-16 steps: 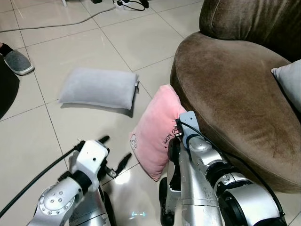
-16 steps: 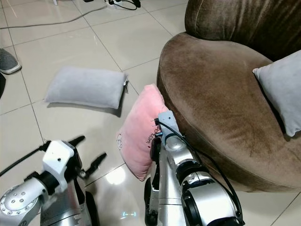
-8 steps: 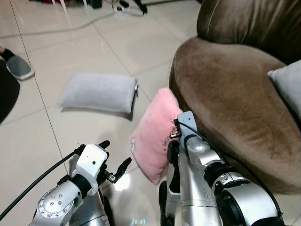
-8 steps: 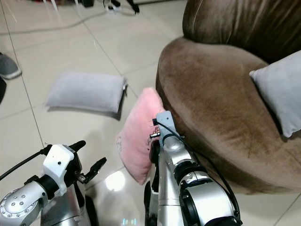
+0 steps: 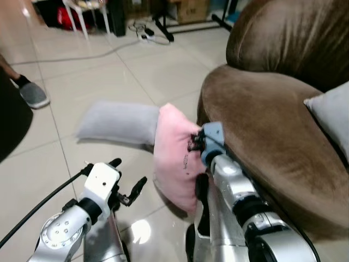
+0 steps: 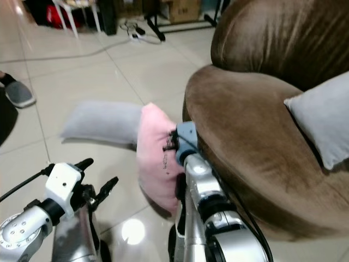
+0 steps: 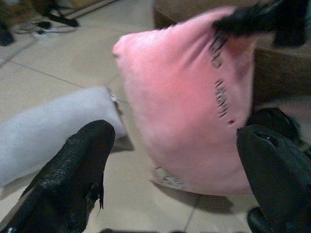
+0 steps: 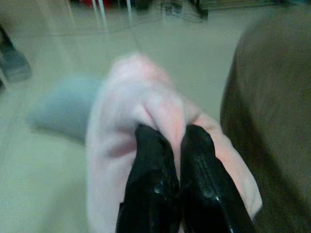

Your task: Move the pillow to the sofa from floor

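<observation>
pink pillow [image 6: 155, 158] held up by the right gripper [image 6: 173, 146] beside the brown sofa [image 6: 256, 147], grey pillow [image 6: 101, 123] laid on the tiled floor [image 6: 82, 76] behind, left gripper [image 6: 95, 183] opened, grey cushion [image 6: 322, 123] placed on the sofa

1. I note the pink pillow [image 5: 177, 155] has been raised since a second ago: it leaned on the floor against the sofa [image 5: 272, 136] front, and now hangs higher, its top level with the seat edge.
2. The pillow now covers one end of the grey pillow [image 5: 117, 124] behind it; earlier the two were apart.
3. The right gripper [image 8: 167, 145], pinched on the pillow's edge, has risen with it.
4. The left gripper [image 5: 126, 185], fingers spread, has lifted slightly.
5. The camera has tilted up; more far floor shows.
</observation>
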{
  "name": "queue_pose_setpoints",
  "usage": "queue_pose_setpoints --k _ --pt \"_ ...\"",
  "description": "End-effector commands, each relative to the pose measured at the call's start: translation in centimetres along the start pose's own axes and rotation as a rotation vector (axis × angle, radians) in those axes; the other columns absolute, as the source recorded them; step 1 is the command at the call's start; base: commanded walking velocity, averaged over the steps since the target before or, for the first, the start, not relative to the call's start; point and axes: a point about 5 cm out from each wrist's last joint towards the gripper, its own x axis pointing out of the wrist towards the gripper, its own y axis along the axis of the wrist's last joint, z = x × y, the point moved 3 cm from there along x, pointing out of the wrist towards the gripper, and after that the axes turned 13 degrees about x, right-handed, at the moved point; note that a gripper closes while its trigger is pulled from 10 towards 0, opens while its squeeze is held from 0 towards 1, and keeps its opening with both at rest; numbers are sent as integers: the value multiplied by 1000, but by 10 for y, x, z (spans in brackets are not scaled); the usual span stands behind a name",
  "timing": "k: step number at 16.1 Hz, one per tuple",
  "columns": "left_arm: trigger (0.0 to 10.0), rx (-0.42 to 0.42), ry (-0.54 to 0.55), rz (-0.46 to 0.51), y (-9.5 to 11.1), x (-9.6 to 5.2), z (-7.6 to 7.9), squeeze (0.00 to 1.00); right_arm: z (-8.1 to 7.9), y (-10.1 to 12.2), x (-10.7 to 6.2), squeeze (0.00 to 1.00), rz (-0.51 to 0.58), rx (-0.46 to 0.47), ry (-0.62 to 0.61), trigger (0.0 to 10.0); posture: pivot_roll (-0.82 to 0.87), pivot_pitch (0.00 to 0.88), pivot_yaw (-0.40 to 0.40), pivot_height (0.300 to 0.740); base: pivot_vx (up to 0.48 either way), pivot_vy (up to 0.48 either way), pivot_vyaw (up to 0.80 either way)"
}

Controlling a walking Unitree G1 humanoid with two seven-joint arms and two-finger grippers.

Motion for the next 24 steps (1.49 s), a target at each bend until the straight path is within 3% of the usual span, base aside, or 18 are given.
queue_pose_setpoints --k 1,2,3,4,5,6,7,11,12,13,14,15,18,24 --pt "10000 15 58 14 3 0 -12 0 -6 49 -15 0 198 45 53 0 -26 0 -46 421 0 0 0" --pt "10000 41 99 29 8 4 -20 0 -9 81 -34 0 322 83 71 0 -24 0 -45 421 0 0 0" --pt "10000 47 118 41 12 5 -24 0 -12 94 -42 0 370 94 82 0 -24 0 -45 421 0 0 0" --pt "10000 58 155 64 21 7 -30 0 -8 119 -50 0 441 91 42 10000 -27 0 -44 421 0 0 0" --pt "10000 70 186 78 26 10 -33 0 1 150 -60 0 551 51 -2 10000 -25 0 -42 421 0 0 0" --pt "10000 82 209 79 27 11 -35 0 7 166 -67 0 617 45 -33 10000 -28 0 -40 421 0 0 0" --pt "10000 126 255 85 32 15 -44 0 18 204 -80 0 740 32 -112 10000 -34 0 -32 431 0 0 0" --pt "10000 152 294 174 59 25 -61 0 21 266 -98 0 835 -53 -145 10000 -46 0 -21 451 0 0 0" --pt "10000 147 295 184 61 27 -63 0 22 268 -94 0 782 -100 -157 10000 -53 0 -15 456 0 0 0" --pt "10000 145 277 183 60 31 -59 0 29 252 -80 0 645 -184 -196 10000 -56 0 -12 466 0 0 0" --pt "10000 147 267 179 58 32 -56 0 31 239 -71 0 569 -210 -208 10000 -56 0 -12 471 0 0 0" --pt "10000 156 268 173 57 33 -53 0 33 209 -57 0 481 -176 -232 10000 -34 0 -35 481 0 0 0" --pt "10000 161 300 169 57 30 -58 0 33 189 -50 0 436 -99 -251 10000 -13 0 -55 501 0 0 0" --pt "10000 181 302 161 57 33 -60 0 39 177 -48 0 419 -42 -296 10000 -12 0 -47 566 0 0 0"
